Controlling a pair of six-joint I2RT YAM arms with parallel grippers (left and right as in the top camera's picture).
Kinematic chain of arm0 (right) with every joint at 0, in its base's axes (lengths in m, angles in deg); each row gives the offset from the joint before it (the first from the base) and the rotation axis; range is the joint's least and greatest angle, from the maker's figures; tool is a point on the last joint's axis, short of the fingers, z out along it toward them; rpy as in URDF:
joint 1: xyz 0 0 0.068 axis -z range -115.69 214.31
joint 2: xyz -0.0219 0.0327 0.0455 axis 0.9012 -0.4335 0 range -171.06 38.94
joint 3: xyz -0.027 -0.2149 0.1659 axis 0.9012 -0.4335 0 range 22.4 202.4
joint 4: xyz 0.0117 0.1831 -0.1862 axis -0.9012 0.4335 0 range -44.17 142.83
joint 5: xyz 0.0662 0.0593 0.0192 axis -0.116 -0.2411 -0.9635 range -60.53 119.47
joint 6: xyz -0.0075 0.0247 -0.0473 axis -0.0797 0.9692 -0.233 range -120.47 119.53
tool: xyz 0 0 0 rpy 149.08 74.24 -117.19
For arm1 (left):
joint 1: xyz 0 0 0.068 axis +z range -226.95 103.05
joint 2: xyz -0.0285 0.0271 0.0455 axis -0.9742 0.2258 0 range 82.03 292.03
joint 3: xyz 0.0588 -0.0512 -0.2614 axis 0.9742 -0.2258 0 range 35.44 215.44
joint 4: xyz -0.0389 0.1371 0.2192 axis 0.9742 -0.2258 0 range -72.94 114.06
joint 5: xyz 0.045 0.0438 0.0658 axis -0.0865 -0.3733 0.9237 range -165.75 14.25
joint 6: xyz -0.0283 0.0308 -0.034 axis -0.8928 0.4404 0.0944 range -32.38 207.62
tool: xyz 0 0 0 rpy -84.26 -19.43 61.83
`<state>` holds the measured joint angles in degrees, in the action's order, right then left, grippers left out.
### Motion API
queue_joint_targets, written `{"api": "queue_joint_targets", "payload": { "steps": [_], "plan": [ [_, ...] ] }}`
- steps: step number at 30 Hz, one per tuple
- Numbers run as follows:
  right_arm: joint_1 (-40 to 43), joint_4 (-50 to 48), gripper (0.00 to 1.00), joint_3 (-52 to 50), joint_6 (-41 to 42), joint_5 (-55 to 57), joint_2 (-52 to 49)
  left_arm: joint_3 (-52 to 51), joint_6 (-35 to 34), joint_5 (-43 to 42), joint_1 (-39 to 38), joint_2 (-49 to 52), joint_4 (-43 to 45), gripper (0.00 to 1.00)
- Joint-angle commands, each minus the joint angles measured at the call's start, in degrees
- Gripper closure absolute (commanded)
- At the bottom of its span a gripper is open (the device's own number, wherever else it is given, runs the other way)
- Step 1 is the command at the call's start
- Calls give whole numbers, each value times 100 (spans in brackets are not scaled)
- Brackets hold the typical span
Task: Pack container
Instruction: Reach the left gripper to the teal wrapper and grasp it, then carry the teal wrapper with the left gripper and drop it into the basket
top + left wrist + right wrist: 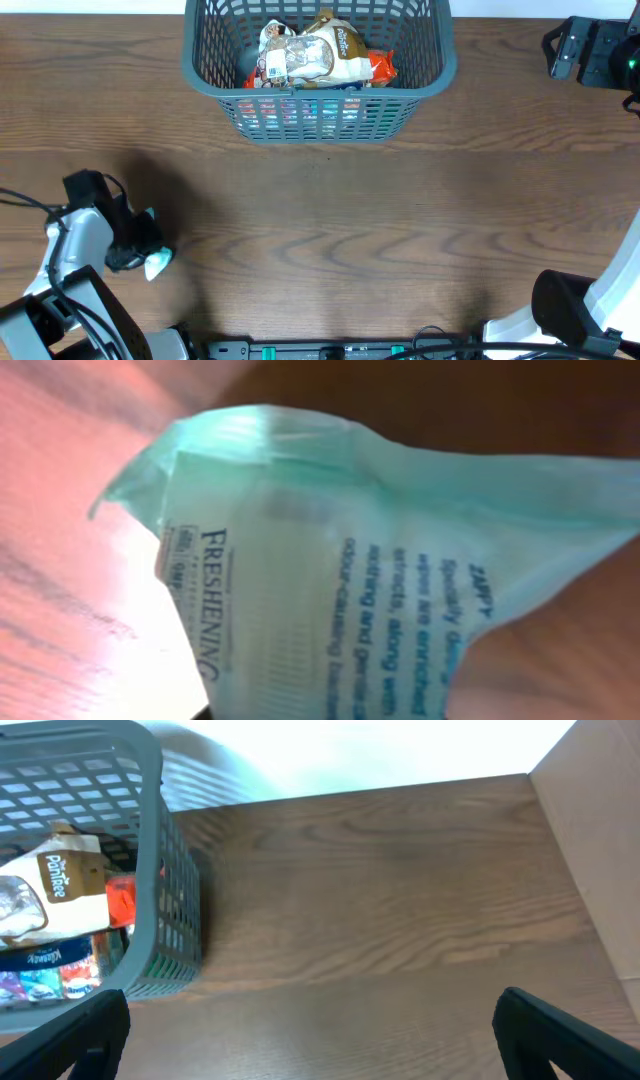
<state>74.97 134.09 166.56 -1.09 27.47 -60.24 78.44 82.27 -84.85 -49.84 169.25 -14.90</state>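
Note:
The container [441, 68] is a dark grey slotted basket at the far middle of the table, holding several snack packets [312, 55]. In the right wrist view it stands at the left edge [150, 780]. A pale green packet [157, 264] with blue print lies at the near left. It fills the left wrist view [330, 580], bunched up. My left gripper [140, 255] is shut on this packet; its fingers are hidden behind it. My right gripper [310, 1035] is open over bare table to the right of the container, nothing between its fingers [560, 1040].
The brown wooden table [400, 220] stretches between the container and the arms. My dark right gripper with a green light [590, 50] is at the far right corner. The right arm's body [565, 305] is at the near right edge. A white surface borders the table's far side.

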Motion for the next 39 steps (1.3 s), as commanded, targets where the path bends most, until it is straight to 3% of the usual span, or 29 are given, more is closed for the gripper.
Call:
{"api": "queue_joint_targets", "payload": {
  "steps": [1, 7, 12, 17, 21, 26, 33, 39],
  "plan": [
    [13, 4, 1, 24, 37, -44, -50, 603, 37, -658, 17, -129, -179, 94],
    [13, 2, 1, 24, 37, -44, -50, 2500, 378, -887, -341, -273, -1130, 94],
    [13, 4, 1, 24, 37, -44, -50, 4610, 1832, -885, -1252, -262, -1672, 94],
    [13, 9, 1, 24, 37, -44, -50, 6050, 4118, -505, -2428, -223, -1401, 94],
    [13, 46, 1, 24, 37, -44, -50, 6214, 5748, -496, -3154, -199, -258, 94],
    [13, 46, 1, 24, 37, -42, -50, 6214, 5834, -511, -3777, 256, 1484, 94],
    [13, 48, 1, 24, 35, -42, -50, 6214, 7547, -645, -4186, 1615, 1873, 94],
    [13, 144, 1, 24, 37, -42, -50, 6214, 7560, -302, -4155, 2490, 2463, 94]
  ]
}}
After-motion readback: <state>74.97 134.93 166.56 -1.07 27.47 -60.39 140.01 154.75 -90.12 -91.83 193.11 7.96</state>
